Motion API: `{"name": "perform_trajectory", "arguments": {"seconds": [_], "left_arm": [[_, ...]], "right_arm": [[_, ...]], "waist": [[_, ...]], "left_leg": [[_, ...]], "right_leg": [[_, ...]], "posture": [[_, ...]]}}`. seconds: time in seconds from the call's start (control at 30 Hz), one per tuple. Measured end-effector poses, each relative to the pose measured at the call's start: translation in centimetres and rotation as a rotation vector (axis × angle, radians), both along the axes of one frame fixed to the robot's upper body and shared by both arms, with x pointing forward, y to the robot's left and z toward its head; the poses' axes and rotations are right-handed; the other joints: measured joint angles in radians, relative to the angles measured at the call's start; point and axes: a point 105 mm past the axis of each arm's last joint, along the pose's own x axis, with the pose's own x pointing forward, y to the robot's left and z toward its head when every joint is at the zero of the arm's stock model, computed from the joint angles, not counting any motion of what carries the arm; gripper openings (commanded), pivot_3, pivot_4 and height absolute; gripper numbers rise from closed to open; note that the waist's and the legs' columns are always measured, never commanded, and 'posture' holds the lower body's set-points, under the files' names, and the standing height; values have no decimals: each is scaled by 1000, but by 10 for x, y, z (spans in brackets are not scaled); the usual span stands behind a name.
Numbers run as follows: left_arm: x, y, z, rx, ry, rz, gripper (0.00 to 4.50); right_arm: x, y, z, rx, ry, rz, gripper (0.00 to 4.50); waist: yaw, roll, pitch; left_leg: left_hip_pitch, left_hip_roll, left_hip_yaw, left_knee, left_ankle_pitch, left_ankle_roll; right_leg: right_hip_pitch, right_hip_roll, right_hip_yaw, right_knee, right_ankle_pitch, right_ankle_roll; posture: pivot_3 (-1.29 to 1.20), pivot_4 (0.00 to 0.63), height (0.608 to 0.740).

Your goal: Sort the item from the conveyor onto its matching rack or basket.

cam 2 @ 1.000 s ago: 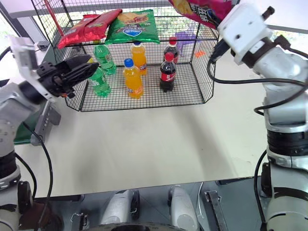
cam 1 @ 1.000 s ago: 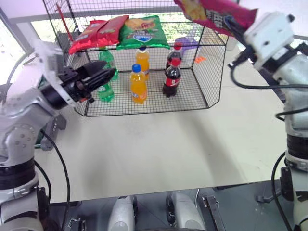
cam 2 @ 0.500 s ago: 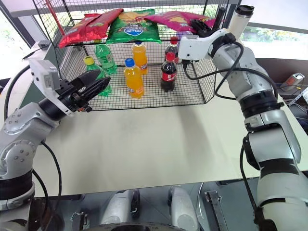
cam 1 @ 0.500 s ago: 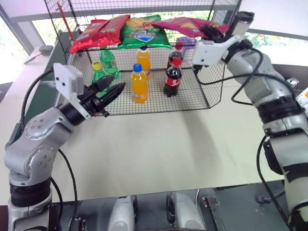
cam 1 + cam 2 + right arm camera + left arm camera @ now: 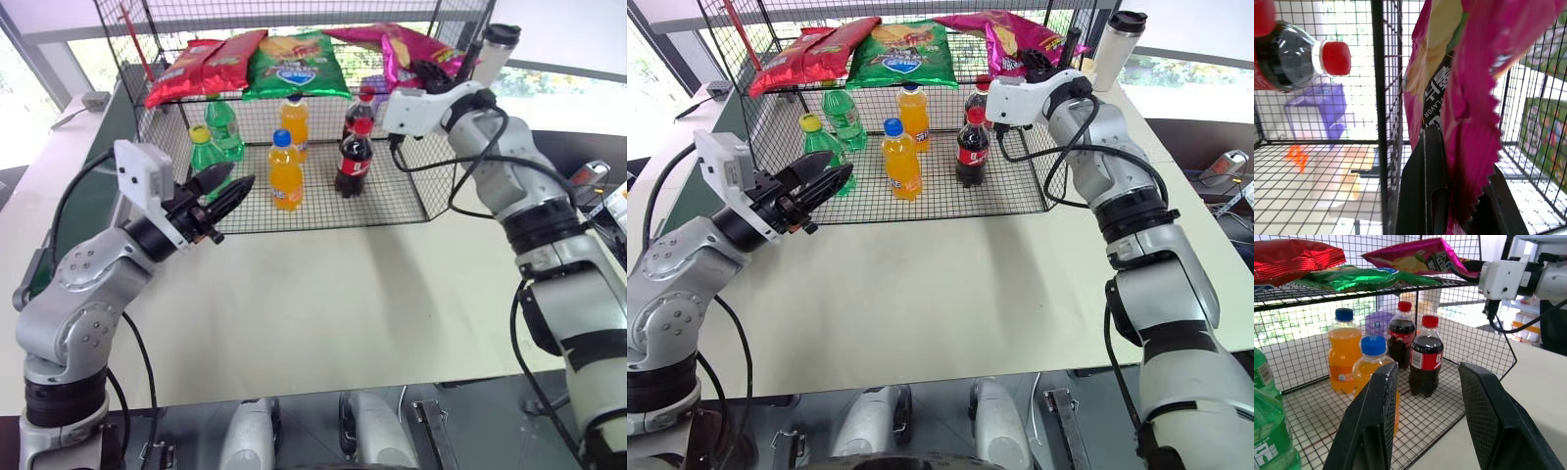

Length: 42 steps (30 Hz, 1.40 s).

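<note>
Pink bag (image 5: 997, 34) lies over the right end of the cage's top shelf (image 5: 921, 83), w/ its near edge pinched in the right gripper (image 5: 1036, 65). Jaws closed tight on the crimped edge; wrist view shows the serrated seal squeezed btwn the black fingers (image 5: 1425, 181). Bag sits about level, mostly over the wire grid, near corner above the shelf's front-right corner in the gripper.

On the same shelf, left of the pink bag: green bag (image 5: 899, 54) just beside it, then red bags (image 5: 808, 57) at the shelf's left end, overlapping.

Below the shelf, on the cage floor (image 5: 931, 191): two cola bottles (image 5: 969, 147) under the pink bag's end, two orange soda bottles (image 5: 900, 157) mid-cage, two green bottles (image 5: 830, 147) at the left. Small purple thing (image 5: 1320, 105) at the cage's back, behind the colas; can't tell what it is.

Left gripper (image 5: 818, 181) hovers outside the cage's front-left corner, well apart from the pink bag, pointing toward the cage. Jaws part-open, holding nothing; the left wrist view shows a clear gap w/ bottles visible btwn the pads (image 5: 1374, 431).

Cage stands on a pale table (image 5: 950, 294). Conveyor (image 5: 93, 186) runs along the cage's left side, partly hidden by the left arm. A steel tumbler (image 5: 1114, 37) stands right of the cage, behind the right arm.
</note>
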Motion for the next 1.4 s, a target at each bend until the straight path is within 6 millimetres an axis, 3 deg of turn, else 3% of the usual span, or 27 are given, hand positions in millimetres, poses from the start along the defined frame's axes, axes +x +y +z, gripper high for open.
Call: {"name": "perform_trajectory", "arguments": {"seconds": [0.33, 0.5, 0.73, 0.87, 1.0, 1.17, 1.23, 1.4], "left_arm": [[5, -5, -3, -9, 19, -31, 2024], [7, -11, -2, -13, 15, -56, 2024], [9, -11, -2, -9, 10, -48, 2024], [9, -9, -5, -8, 18, -34, 2024], [10, -8, -6, -8, 18, -24, 2089], [10, -7, -7, -10, 15, -17, 2089], [11, -8, -8, -14, 13, -20, 2089], [14, -10, -13, -21, 34, -31, 2089]], "right_arm": [[-31, -18, 23, 94, -122, -54, 0], [-21, -13, 11, 99, -88, -64, 0], [1, 13, -12, 93, 13, -14, 0], [6, 21, -9, 105, 20, 7, 0], [6, 21, -5, 127, 12, 18, 1244], [0, 20, 8, 159, -22, 35, 3726], [-4, 21, 12, 145, -33, 49, 3726], [-20, 36, 2, 103, -1, 148, 3726]], "waist": [[-4, 0, 0], [-8, 0, 0], [-5, 0, 0], [-9, 0, 0], [-9, 0, 0], [-9, 0, 0], [-8, 0, 0], [-6, 0, 0]], "left_leg": [[0, 0, -1, 0, 0, 0], [1, 0, -1, 0, 0, 0], [0, 0, -1, -1, 0, 0], [1, 0, -1, 0, 0, 0], [1, 0, -1, -1, 0, 0], [2, 0, -1, -1, 0, 0], [2, 0, -1, -1, 0, 0], [2, 0, -1, -1, 0, 0]], "right_leg": [[0, 0, 0, 0, 0, 0], [0, 1, 0, 0, 0, 0], [0, 1, 0, 0, 0, 0], [0, 1, 0, 0, 0, 0], [0, 1, 0, 0, 0, 0], [1, 1, 0, 0, 0, 0], [1, 1, 0, 0, 0, 0], [1, 1, 0, 0, 0, 0]], "posture": [[0, 150, 740], [0, 150, 740], [0, 150, 740], [0, 150, 740], [0, 150, 740], [0, 150, 740], [0, 150, 740], [0, 150, 740]]}}
